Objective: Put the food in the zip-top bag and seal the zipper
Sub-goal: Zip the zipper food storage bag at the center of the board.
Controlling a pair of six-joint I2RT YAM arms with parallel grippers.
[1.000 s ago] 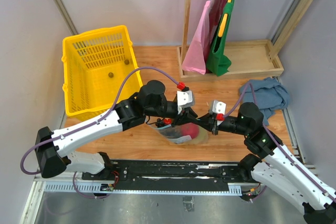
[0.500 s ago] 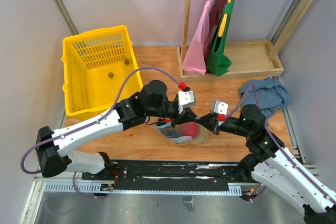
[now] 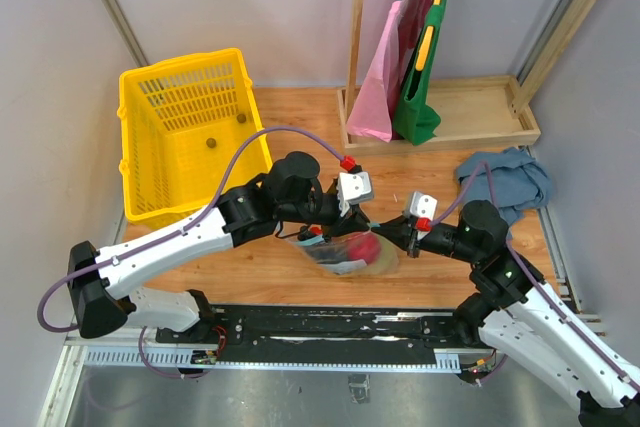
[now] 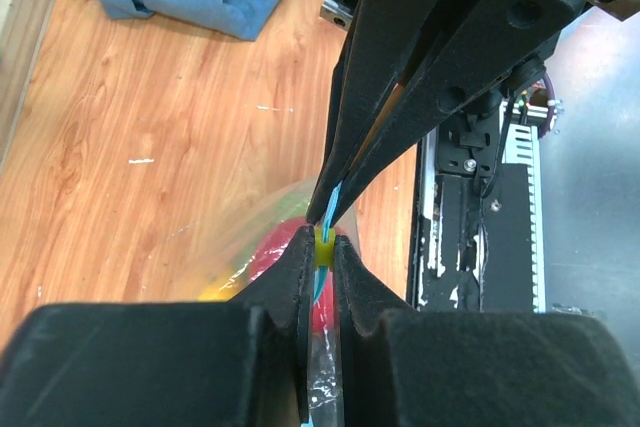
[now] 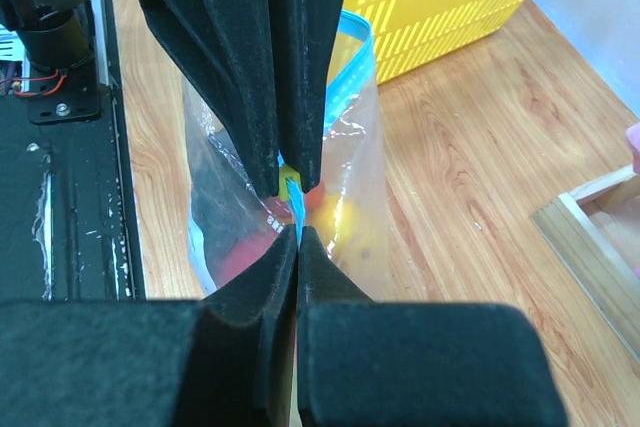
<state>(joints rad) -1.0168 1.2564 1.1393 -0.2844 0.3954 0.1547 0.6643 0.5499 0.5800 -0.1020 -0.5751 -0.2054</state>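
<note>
The clear zip-top bag [image 3: 335, 255] hangs between both grippers near the table's front, just above the wood. Red food [image 3: 363, 245] and a yellow piece [image 5: 347, 215] show through it; the other food is hidden. My left gripper [image 3: 362, 220] is shut on the yellow slider tab [image 4: 325, 246] of the blue zipper [image 4: 318, 287]. My right gripper [image 3: 396, 234] faces it, fingertips nearly touching, and is shut on the zipper [image 5: 300, 209] strip's end. In the right wrist view my right gripper [image 5: 297, 232] sits just below the left fingers [image 5: 235, 67].
A yellow basket [image 3: 190, 132] stands at the back left. A wooden tray [image 3: 470, 112] holds pink and green bags at the back right. A blue cloth [image 3: 505, 182] lies at the right. A black rail [image 3: 340, 322] runs along the front edge.
My right arm has drawn back slightly to the right, and the bag has hardly moved. Both grippers keep their hold on the zipper.
</note>
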